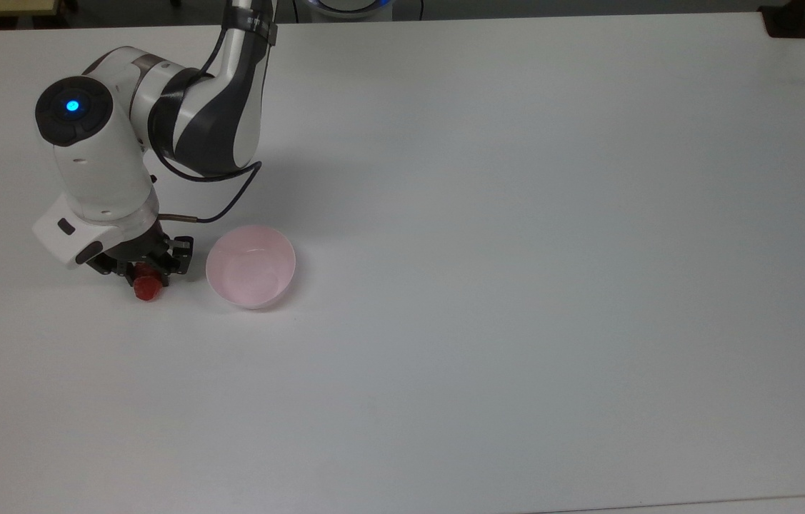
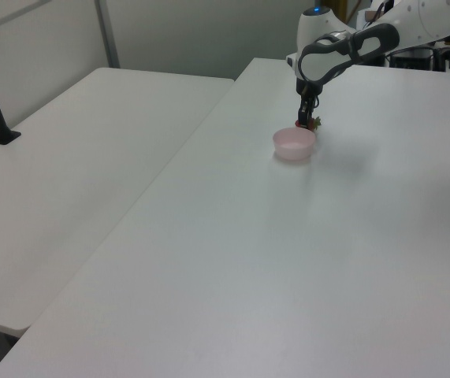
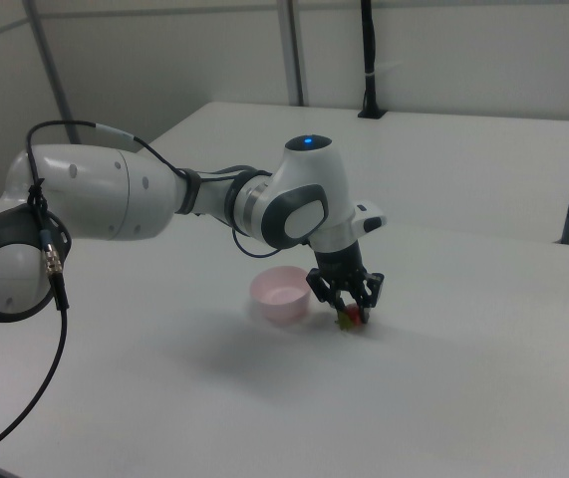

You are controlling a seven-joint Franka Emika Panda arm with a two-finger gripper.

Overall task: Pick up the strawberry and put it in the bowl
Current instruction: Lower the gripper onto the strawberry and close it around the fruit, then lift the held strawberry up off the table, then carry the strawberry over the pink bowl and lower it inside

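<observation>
Gripper [image 1: 145,270] low over the white table [image 1: 516,250], fingers spread either side of the strawberry [image 1: 147,287], not clamped on it. Strawberry lies on the table just beside the pink bowl [image 1: 251,266], on the top view's left of it, not touching; bowl upright and holds nothing.

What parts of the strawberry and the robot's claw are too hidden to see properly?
- Top view: the gripper covers the stem end of the strawberry; its red tip pokes out.
- Left view: the bowl stands in front of the strawberry's lower part, so whether it rests on the table is unclear.
- Right view: the fingers partly cover the strawberry, so whether they touch it is unclear.
</observation>
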